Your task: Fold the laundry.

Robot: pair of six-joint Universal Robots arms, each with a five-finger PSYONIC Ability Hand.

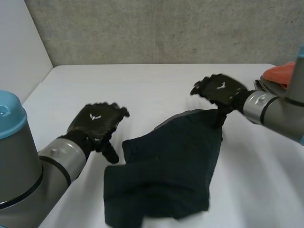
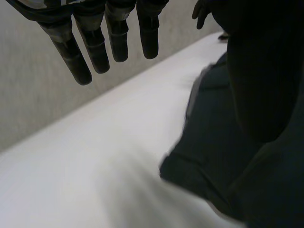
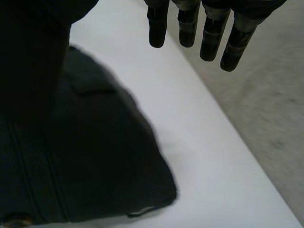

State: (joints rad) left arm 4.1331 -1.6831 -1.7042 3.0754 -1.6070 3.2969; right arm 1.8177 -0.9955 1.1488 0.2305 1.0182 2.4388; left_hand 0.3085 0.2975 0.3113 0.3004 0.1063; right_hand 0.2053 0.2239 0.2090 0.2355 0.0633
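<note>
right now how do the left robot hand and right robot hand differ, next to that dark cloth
The left robot hand hangs over bare table beside the left edge of the dark cloth; the right robot hand is above its far right corner, thumb pointing down at it. The left one is nearer the robot, the right one farther across. Both are black, with straight fingers gripping nothing.

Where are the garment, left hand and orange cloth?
garment (image 1: pixel 166 166): head view, its middle.
left hand (image 1: pixel 95 121): head view, back of hand.
orange cloth (image 1: pixel 280 72): head view, its upper surface.
</note>
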